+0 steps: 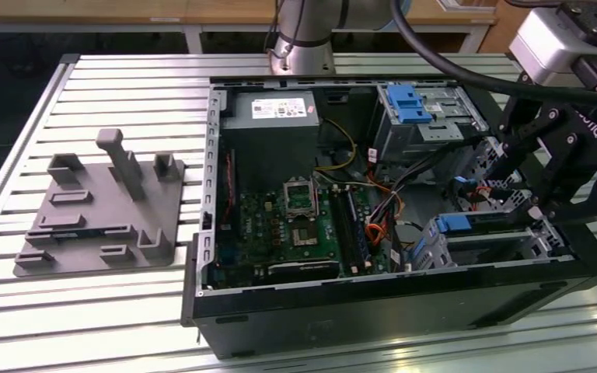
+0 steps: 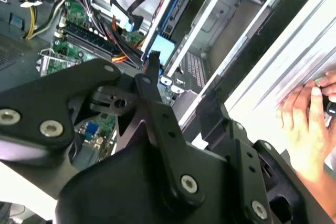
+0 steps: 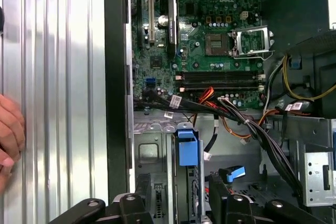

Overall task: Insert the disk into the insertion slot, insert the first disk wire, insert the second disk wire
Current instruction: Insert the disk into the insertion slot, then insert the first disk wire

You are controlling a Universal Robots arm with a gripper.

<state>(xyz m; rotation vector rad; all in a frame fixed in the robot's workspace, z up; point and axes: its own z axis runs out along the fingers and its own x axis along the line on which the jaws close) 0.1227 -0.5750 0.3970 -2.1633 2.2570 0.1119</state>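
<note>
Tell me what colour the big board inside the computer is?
Green. The board shows best in the first wrist view.

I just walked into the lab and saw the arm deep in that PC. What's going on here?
A robot arm's gripper hangs inside the open computer case, right over the silver insertion slot at the exterior view's right. The disk, in its blue carrier, appears to sit in that slot already. A person's hand is at the slatted table beside the case.
</note>
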